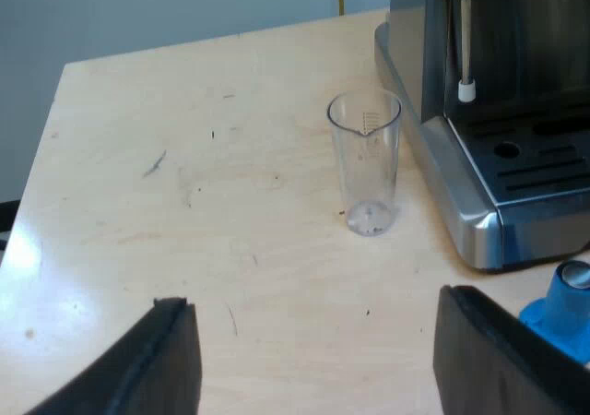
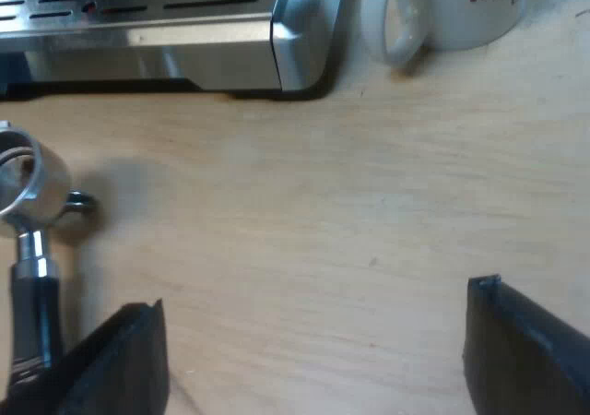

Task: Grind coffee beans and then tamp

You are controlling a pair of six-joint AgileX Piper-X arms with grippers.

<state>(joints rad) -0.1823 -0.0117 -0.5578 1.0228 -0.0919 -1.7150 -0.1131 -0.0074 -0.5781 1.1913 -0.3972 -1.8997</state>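
Observation:
My left gripper [image 1: 313, 350] is open above the bare wooden table [image 1: 184, 184], nothing between its fingers. An empty clear measuring glass [image 1: 365, 161] stands upright beyond it, beside the espresso machine [image 1: 498, 138]. A blue tamper [image 1: 564, 309] sits by the machine's drip tray, close to one finger. My right gripper [image 2: 313, 341] is open over the table [image 2: 323, 212]. The metal holder [image 2: 23, 203] lies loose on the wood in front of the machine's drip tray [image 2: 157, 28], its dark handle running past one finger. A white mug [image 2: 452, 9] with red lettering stands by the machine's corner.
The machine's steam wand [image 1: 466, 46] hangs down above the drip tray. The table's edge [image 1: 46, 148] runs beyond the measuring glass, with a grey wall behind it.

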